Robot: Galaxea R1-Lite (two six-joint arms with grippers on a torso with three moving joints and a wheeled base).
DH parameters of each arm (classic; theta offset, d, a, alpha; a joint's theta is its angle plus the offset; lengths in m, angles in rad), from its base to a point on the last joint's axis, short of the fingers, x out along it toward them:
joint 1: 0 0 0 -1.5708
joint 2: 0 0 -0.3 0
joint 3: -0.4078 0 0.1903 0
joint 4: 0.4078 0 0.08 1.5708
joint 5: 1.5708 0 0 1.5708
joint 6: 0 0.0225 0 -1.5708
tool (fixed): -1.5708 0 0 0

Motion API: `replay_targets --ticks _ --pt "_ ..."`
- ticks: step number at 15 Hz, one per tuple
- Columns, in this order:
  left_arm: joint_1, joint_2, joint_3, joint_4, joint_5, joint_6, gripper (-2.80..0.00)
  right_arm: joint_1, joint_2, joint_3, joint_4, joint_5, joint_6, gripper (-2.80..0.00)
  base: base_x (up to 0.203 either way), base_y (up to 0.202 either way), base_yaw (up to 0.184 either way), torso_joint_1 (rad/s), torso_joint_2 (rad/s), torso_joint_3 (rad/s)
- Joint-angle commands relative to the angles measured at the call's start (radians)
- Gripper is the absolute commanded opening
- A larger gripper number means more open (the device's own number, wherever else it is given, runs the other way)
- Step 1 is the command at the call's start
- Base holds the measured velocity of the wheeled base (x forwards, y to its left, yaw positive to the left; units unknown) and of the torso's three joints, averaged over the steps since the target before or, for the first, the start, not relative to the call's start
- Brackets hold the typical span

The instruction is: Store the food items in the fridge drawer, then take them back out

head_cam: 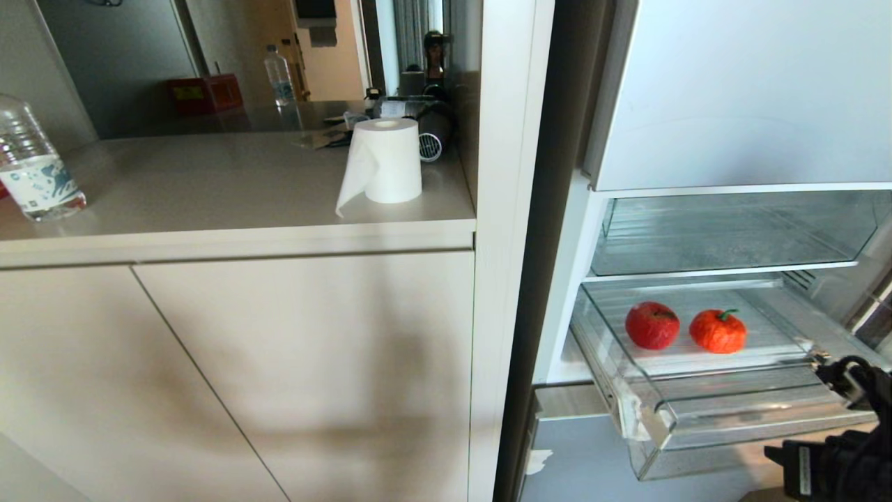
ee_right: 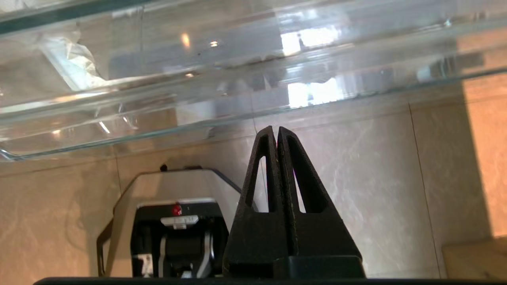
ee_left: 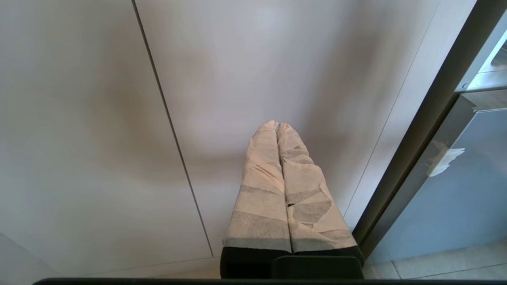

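Observation:
The fridge drawer (head_cam: 739,418) is pulled out, clear plastic with a ribbed floor. On that floor lie the two food items side by side, a red apple (head_cam: 651,325) and an orange-red round fruit (head_cam: 718,331) with a green stalk. My right arm (head_cam: 836,453) shows at the lower right corner, below and in front of the drawer. In the right wrist view my right gripper (ee_right: 277,130) is shut and empty, its black fingers just under the drawer's clear front wall (ee_right: 237,79). My left gripper (ee_left: 277,124), wrapped in tape, is shut and empty before a cabinet door (ee_left: 99,138).
Above the drawer is a smaller clear compartment (head_cam: 732,237) under a pale-blue fridge panel (head_cam: 752,90). A beige counter (head_cam: 209,188) to the left bears a paper roll (head_cam: 387,162) and a water bottle (head_cam: 31,167). My base (ee_right: 174,221) stands on the tiled floor (ee_right: 376,190).

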Motion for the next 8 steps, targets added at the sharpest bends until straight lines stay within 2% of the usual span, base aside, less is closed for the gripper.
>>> replay_targets --ticks 1,5,8 --pt "0.000 0.002 0.000 0.000 0.000 0.000 -2.80 0.001 0.166 -0.049 -0.040 0.000 0.003 -2.80 0.000 0.000 0.000 0.000 0.00 0.000" --pt "0.000 0.002 0.000 0.001 0.000 0.000 -2.80 0.002 0.397 -0.121 -0.336 0.003 0.020 -2.80 0.000 0.000 0.000 0.000 0.00 0.000" --pt "0.000 0.002 0.000 0.000 0.000 0.000 -2.80 0.007 0.577 -0.208 -0.530 -0.002 0.091 -2.80 0.000 0.000 0.000 0.000 0.00 0.000"
